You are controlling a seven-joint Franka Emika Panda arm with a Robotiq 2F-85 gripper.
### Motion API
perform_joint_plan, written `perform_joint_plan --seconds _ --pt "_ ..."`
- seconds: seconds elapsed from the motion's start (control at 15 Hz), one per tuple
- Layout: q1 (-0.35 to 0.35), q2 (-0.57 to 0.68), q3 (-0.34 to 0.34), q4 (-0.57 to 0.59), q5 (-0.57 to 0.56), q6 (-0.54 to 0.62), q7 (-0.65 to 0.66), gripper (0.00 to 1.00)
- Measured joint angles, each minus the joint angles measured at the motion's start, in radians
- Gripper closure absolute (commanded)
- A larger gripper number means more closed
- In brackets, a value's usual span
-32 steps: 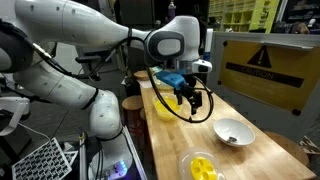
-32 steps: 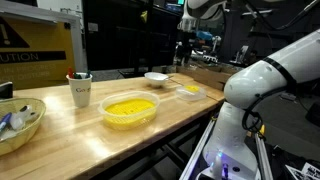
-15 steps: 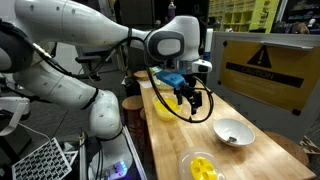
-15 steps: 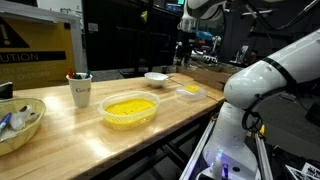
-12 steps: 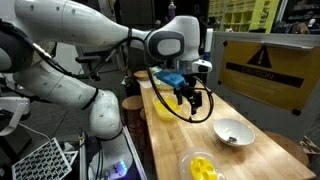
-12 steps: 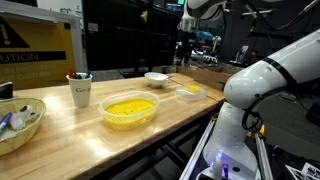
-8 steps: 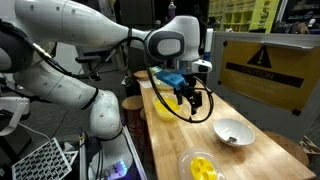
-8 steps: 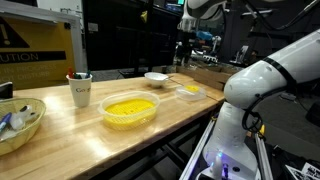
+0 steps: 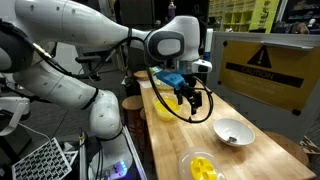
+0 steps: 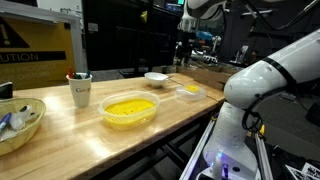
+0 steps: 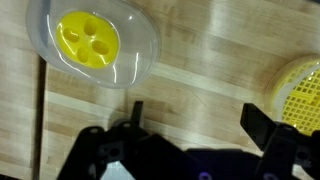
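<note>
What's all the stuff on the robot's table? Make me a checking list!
Surface: wooden table, light planks.
Job's things: clear dish holding a yellow piece; yellow strainer bowl.
Clutter: white bowl; mug; bowl of oddments.
Grippers: gripper open, empty, hovering above the table.
Cables: black cable looping by the gripper.
Surroundings: yellow warning sign.

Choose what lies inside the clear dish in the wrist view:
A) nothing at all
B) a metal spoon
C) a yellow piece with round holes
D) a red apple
C: in the wrist view the clear dish on the wooden table holds a yellow piece with several round holes, and the open hand is clear of it.
</note>
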Motion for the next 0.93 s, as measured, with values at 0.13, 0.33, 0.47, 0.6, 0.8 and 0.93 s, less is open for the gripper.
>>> perform_joint_plan --seconds 0.13,0.33,0.47,0.6,0.8,0.93 --pt "-0.001 0.012 0.008 0.001 0.002 0.014 0.074 0.0" --pt "0.0 0.047 0.04 0.021 0.015 0.014 0.175 0.0" --pt "0.0 0.064 0.071 0.049 0.026 0.004 0.233 0.0" --pt "0.001 0.065 0.107 0.08 0.03 -0.021 0.278 0.0" --pt "0.008 0.06 0.166 0.126 0.03 -0.072 0.323 0.0" --pt "0.025 0.057 0.202 0.145 0.03 -0.092 0.337 0.0"
